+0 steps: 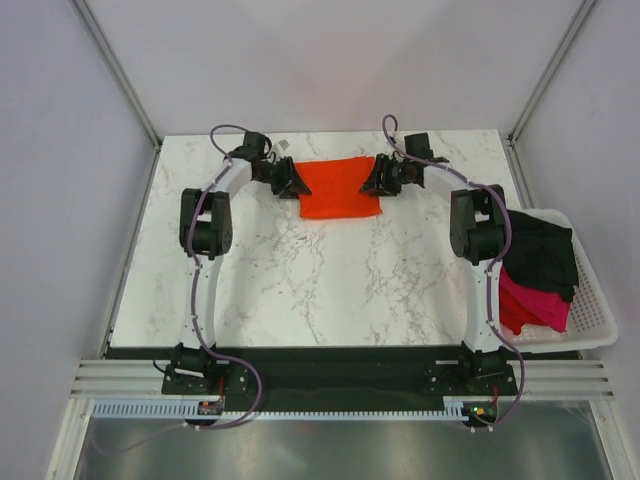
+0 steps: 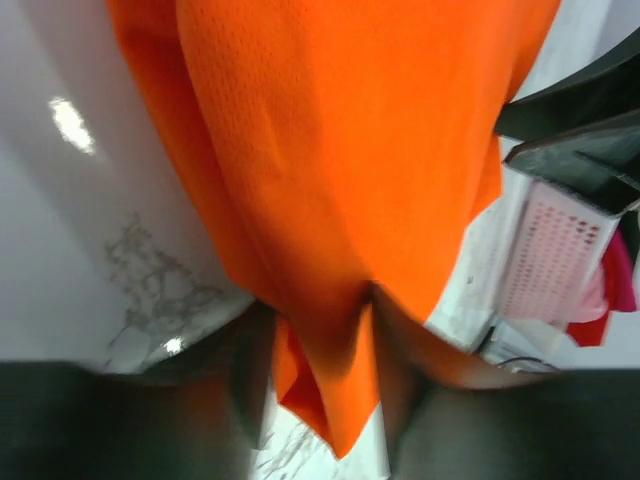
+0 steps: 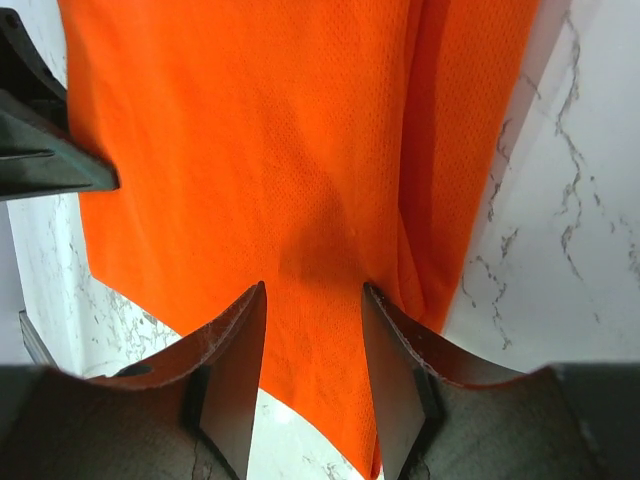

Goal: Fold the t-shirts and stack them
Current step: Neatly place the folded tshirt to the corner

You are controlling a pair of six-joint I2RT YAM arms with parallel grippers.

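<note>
An orange-red t-shirt [image 1: 340, 187], folded into a rectangle, lies flat at the far middle of the table. My left gripper [image 1: 297, 185] is at its left edge and my right gripper [image 1: 372, 180] at its right edge, facing each other. In the left wrist view the left gripper [image 2: 320, 300] stands open, with a folded corner of the orange shirt [image 2: 340, 180] between its blurred fingers. The right gripper [image 3: 314, 287] is open too. The shirt [image 3: 270, 150] lies flat between its fingers [image 3: 235, 370], which do not pinch it.
A white mesh basket [image 1: 590, 300] stands at the table's right edge, holding a black t-shirt [image 1: 545, 255] and a pink one [image 1: 535, 300]. The basket [image 2: 555, 250] also shows in the left wrist view. Bare marble table [image 1: 330, 280] stretches in front of the orange shirt.
</note>
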